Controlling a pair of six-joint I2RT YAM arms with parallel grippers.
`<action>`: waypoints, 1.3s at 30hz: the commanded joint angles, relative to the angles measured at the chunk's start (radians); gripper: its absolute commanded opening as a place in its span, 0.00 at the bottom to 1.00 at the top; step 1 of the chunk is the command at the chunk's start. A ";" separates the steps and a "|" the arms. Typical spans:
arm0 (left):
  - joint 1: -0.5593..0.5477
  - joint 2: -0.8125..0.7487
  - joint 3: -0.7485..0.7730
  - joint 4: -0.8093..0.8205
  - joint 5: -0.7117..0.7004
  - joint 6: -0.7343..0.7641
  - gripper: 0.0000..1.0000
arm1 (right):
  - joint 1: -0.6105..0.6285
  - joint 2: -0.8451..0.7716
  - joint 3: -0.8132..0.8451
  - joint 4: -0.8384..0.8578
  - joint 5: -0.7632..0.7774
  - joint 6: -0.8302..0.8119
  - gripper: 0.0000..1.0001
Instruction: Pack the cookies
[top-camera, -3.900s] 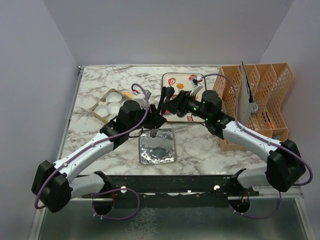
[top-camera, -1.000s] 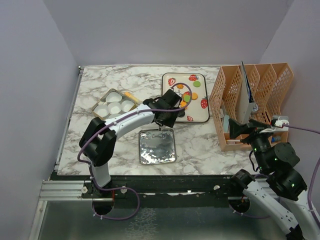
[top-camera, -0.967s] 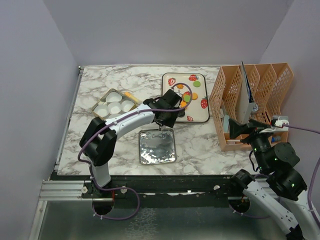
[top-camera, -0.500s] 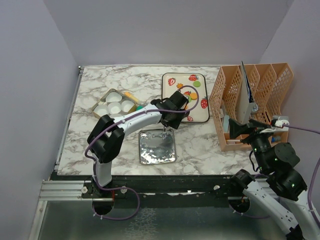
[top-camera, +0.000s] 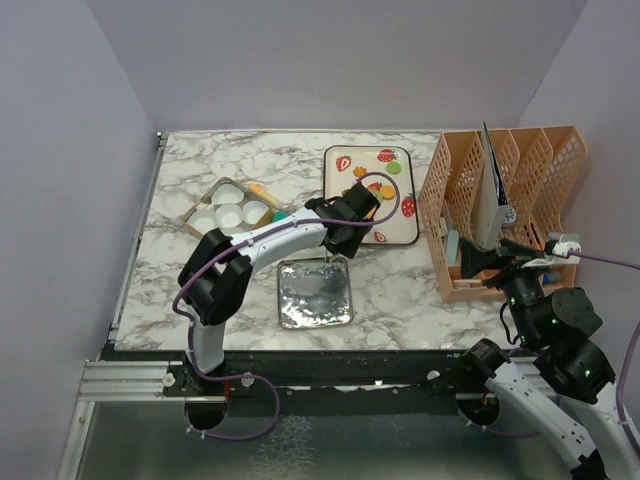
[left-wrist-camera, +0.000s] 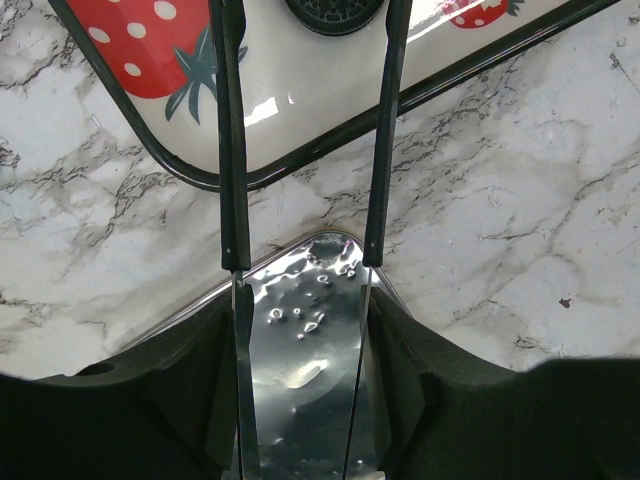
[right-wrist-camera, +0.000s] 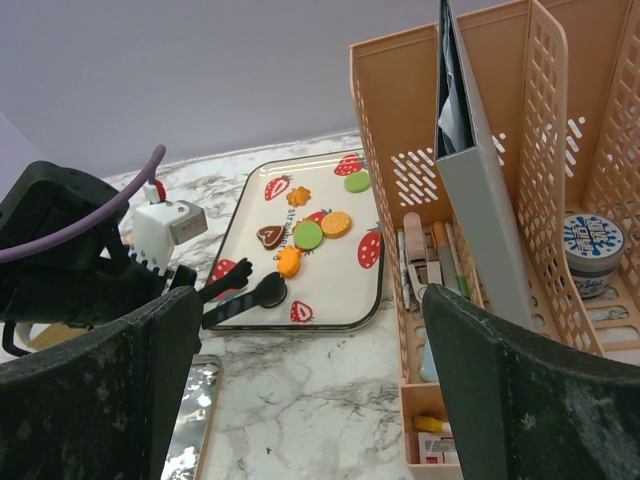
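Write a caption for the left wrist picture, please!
Open fingers poised above the strawberry tray rim, a black cookie just ahead.

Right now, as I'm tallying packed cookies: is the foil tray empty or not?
Empty: the foil tray shows only bare shiny metal from above and the left wrist; several cookies lie on the strawberry tray.

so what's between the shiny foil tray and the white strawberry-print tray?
Between the shiny foil tray and the white strawberry-print tray lies only a strip of bare marble tabletop; the left gripper reaches across above it. Clearest in the left wrist view.
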 joint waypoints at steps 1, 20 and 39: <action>-0.004 0.017 0.026 -0.013 -0.020 -0.007 0.52 | 0.000 -0.013 -0.010 -0.014 0.009 -0.017 1.00; -0.010 0.008 0.025 -0.015 0.040 -0.018 0.39 | 0.000 -0.013 -0.012 -0.013 0.012 -0.019 1.00; 0.118 -0.208 -0.069 -0.064 -0.002 -0.034 0.27 | 0.000 -0.012 -0.013 -0.009 0.003 -0.019 1.00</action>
